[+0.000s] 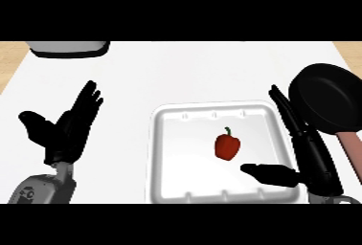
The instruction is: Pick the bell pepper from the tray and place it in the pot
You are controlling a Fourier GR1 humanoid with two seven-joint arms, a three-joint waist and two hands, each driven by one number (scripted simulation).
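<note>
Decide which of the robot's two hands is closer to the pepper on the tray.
The right hand: it reaches over the tray's right rim, thumb close to the pepper. The left hand rests open, left of the tray.

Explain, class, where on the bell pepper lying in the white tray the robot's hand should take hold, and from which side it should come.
Probably across the broad red body of the bell pepper, not the thin green stem at its far end. It lies flat near the middle of the tray, with bare tray floor on both sides. The open right hand is nearest, so coming from the right and above suits best.
</note>
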